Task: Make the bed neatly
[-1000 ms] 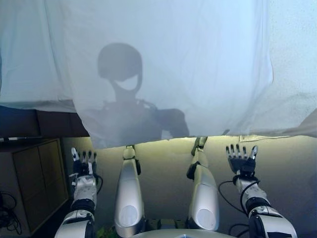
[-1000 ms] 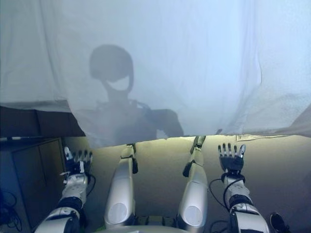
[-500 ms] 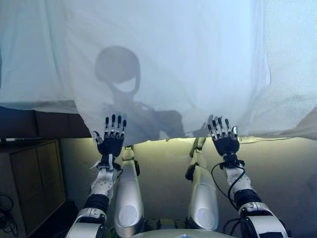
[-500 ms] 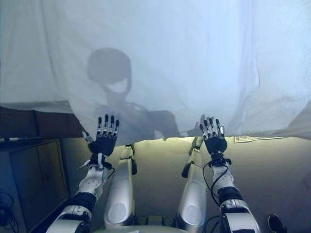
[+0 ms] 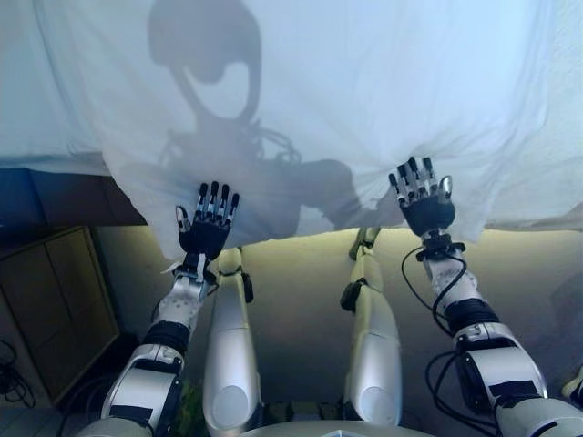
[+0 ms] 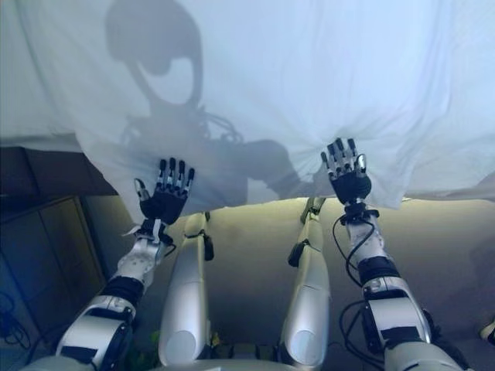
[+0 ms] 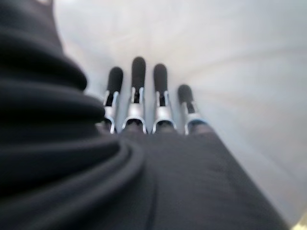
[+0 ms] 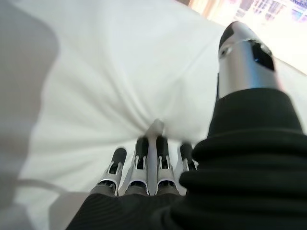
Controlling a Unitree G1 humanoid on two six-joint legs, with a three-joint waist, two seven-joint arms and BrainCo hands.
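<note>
Now both hands flat on white sheet (image 5: 364, 100), left hand (image 5: 206, 232) and right hand (image 5: 424, 202) fingers straight, seemingly gripping nothing

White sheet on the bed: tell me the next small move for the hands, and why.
Probably curl both hands' fingers to pinch the hem. The left hand and right hand are spread flat, fingers straight, on the overhanging near edge of the white sheet, gripping nothing, and the cloth already puckers at the right fingertips.

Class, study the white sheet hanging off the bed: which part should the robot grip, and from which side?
Probably the sheet's loose lower hem, from below and in front. That edge hangs free, and both open hands, left and right, already lie flat against it, spread apart.
</note>
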